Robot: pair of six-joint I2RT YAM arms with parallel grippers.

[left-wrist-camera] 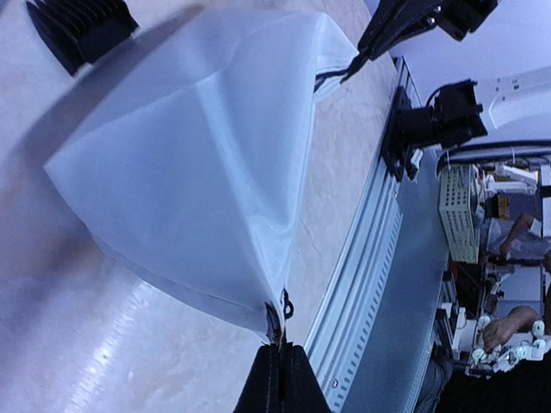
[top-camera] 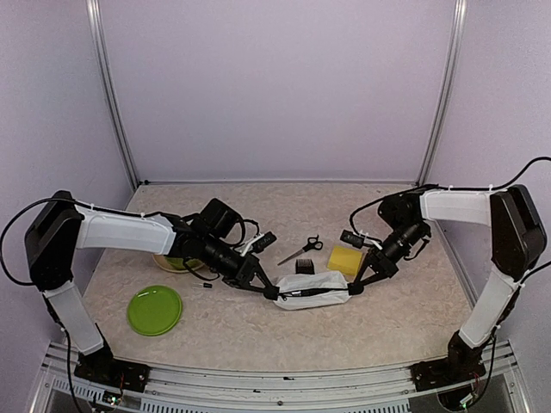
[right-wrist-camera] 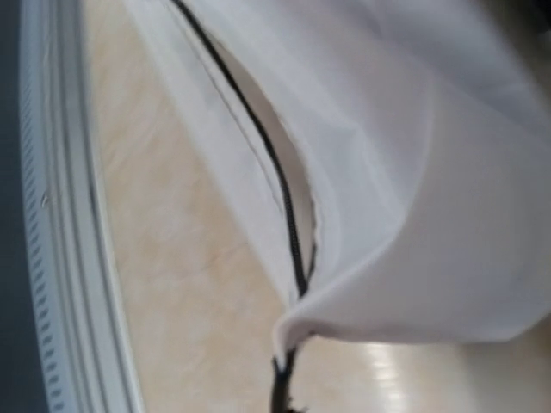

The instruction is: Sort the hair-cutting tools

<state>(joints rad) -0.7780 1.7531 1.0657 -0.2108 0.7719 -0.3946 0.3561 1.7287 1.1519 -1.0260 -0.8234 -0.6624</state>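
A white zip pouch (top-camera: 312,290) lies at the table's middle front, stretched between both grippers. My left gripper (top-camera: 269,292) is shut on its left black end; in the left wrist view the closed fingertips (left-wrist-camera: 280,379) pinch the corner of the pouch (left-wrist-camera: 198,163). My right gripper (top-camera: 355,288) is shut on the right end. In the right wrist view the pouch (right-wrist-camera: 430,172) has its zip (right-wrist-camera: 284,198) gaping open. One pair of scissors (top-camera: 301,249) and the comb guard (top-camera: 304,267) lie just behind the pouch. A tiny black pin (top-camera: 207,284) lies left of it. The clipper and second scissors are out of view.
A green plate (top-camera: 155,310) sits at front left. A green bowl (top-camera: 175,263) is partly hidden behind the left arm. A yellow block (top-camera: 346,258) lies behind the pouch's right end. The comb guard also shows in the left wrist view (left-wrist-camera: 82,30).
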